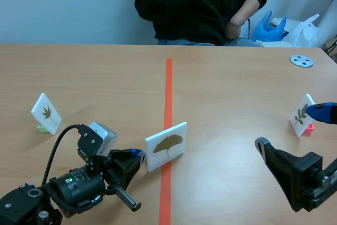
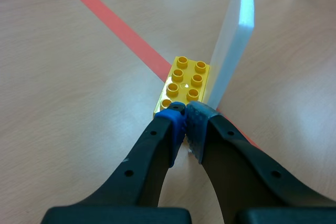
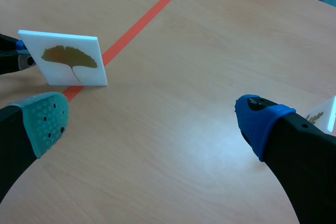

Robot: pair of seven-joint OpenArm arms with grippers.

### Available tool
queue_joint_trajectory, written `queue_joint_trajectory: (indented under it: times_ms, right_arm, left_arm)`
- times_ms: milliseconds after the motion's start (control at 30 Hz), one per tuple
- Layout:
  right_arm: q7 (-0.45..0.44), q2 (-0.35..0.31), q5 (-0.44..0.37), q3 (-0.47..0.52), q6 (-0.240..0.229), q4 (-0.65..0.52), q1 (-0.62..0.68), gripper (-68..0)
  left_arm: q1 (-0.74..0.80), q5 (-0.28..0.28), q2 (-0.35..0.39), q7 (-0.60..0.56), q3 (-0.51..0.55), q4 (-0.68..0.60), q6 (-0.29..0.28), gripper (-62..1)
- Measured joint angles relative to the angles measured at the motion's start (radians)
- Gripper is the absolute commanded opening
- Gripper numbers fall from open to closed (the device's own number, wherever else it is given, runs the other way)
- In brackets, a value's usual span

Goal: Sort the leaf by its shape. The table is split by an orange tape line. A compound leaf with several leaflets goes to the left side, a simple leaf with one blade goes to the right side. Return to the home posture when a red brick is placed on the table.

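My left gripper [image 2: 185, 116] sits pinched shut against the yellow brick [image 2: 184, 82]; ginkgo card [image 1: 166, 146] astride the tape line [image 1: 168, 77] by the tabletop [image 1: 237, 88] near edge, unsorted. Right gripper [image 3: 152, 121] gapes, empty.

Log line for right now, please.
left end effector: shut, tips at yellow brick | ginkgo card: standing on tape line | right end effector: open, holding nothing

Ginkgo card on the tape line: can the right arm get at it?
Probably yes: the right gripper is open, with only bare table before the card; the left gripper is behind it.
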State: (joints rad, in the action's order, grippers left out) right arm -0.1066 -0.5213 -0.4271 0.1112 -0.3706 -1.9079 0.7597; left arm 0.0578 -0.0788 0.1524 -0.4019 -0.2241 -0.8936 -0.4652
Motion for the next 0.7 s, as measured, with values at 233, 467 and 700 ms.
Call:
queue_joint_trajectory:
  times_ms: [233, 467, 700]
  right_arm:
    - [0.000, 0.000, 0.000, 0.000, 0.000, 0.000, 0.000, 0.4]
    - [0.000, 0.000, 0.000, 0.000, 0.000, 0.000, 0.000, 0.4]
    - [0.000, 0.000, 0.000, 0.000, 0.000, 0.000, 0.000, 0.4]
  left_arm:
    - [0.002, 0.000, 0.018, 0.000, 0.000, -0.006, -0.019, -57.7]
    - [0.080, 0.000, 0.109, 0.000, 0.000, -0.154, -0.027, -57.7]
    - [0.237, 0.001, 0.193, 0.000, 0.026, -0.330, -0.027, -57.7]
